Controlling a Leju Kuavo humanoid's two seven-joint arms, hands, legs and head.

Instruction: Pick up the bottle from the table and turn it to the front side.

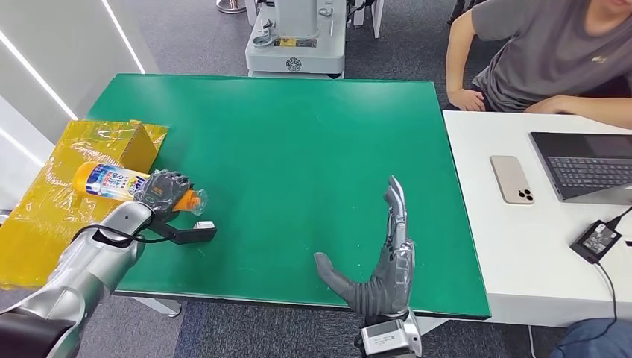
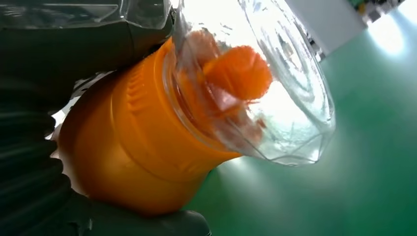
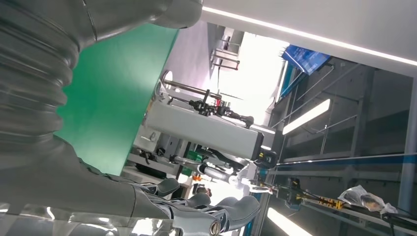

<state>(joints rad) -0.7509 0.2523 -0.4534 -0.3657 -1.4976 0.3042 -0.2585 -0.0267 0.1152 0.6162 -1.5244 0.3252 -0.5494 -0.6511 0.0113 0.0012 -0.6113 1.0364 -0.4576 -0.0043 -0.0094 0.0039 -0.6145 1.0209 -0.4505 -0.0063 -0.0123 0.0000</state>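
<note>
- The left hand (image 1: 165,192) grips an orange bottle (image 1: 112,181) at the near-left edge of the green table (image 1: 298,149), its fingers wrapped around the bottle's neck end.
- The bottle lies on its side, its long axis running roughly left to right across the head view. Its base points left, over the yellow wrapped box (image 1: 67,186); its cap end points right, toward the middle of the table.
- A white and blue label (image 1: 113,179) faces up on the bottle's body.
- In the left wrist view, the orange shoulder of the bottle (image 2: 142,147) sits against the hand's dark fingers (image 2: 147,223), and a clear cap (image 2: 275,88) covers an orange nozzle (image 2: 241,71), with the green surface behind it.
- The right hand (image 1: 387,257) holds nothing; it stands edge-on above the near edge of the table, fingers straight and pointing away from the robot, thumb spread out to the left.
- The two hands are well apart.
- To the right stands a white desk (image 1: 484,246) with a phone (image 1: 511,179), a laptop (image 1: 589,164) and a black power adapter (image 1: 596,240).
- A person (image 1: 544,52) in a grey shirt leans on that desk's far side.
</note>
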